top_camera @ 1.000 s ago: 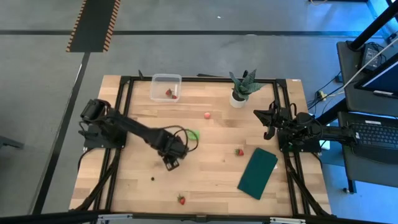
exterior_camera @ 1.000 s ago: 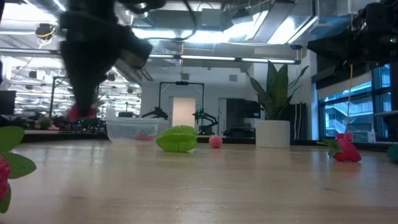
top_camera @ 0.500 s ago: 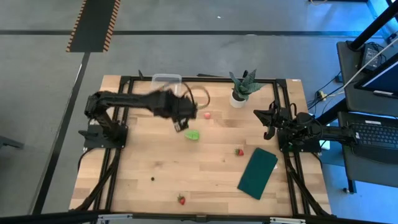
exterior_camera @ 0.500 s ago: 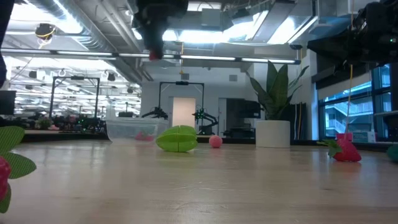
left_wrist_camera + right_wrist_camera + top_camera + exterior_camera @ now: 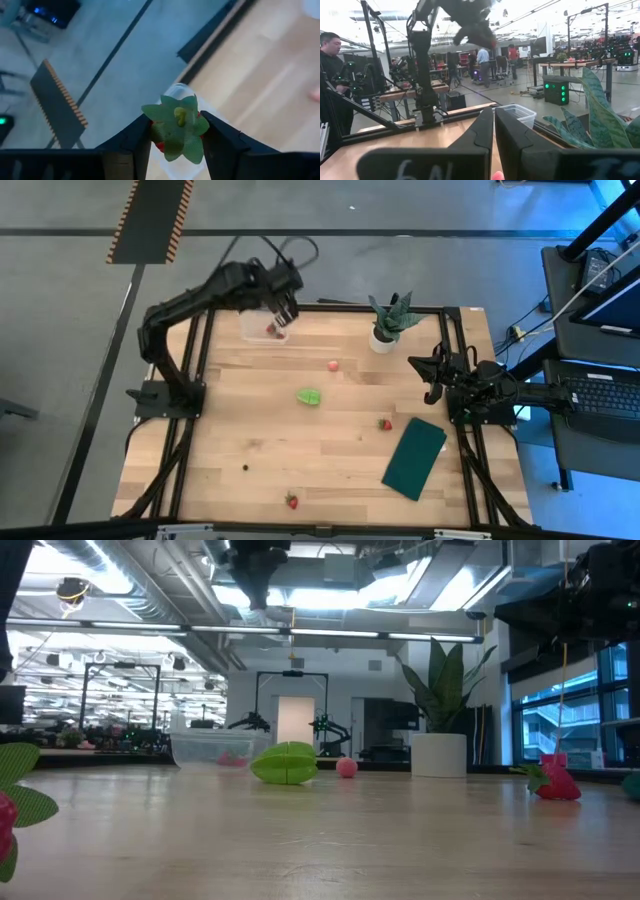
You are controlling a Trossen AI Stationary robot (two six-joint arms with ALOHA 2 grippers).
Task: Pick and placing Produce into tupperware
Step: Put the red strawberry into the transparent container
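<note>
Now your left gripper (image 5: 281, 308) hovers over the tub (image 5: 262, 326), fingers (image 5: 131, 145) clamping a strawberry (image 5: 176, 127); one berry probably lies inside. Right gripper (image 5: 432, 378) waits shut at the surface's (image 5: 330, 450) right edge.

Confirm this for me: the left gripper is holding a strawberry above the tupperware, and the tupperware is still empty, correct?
Not quite. The left gripper does hold a strawberry above the tupperware, but the tub is not empty: the high view shows a red strawberry already lying inside it.
</note>
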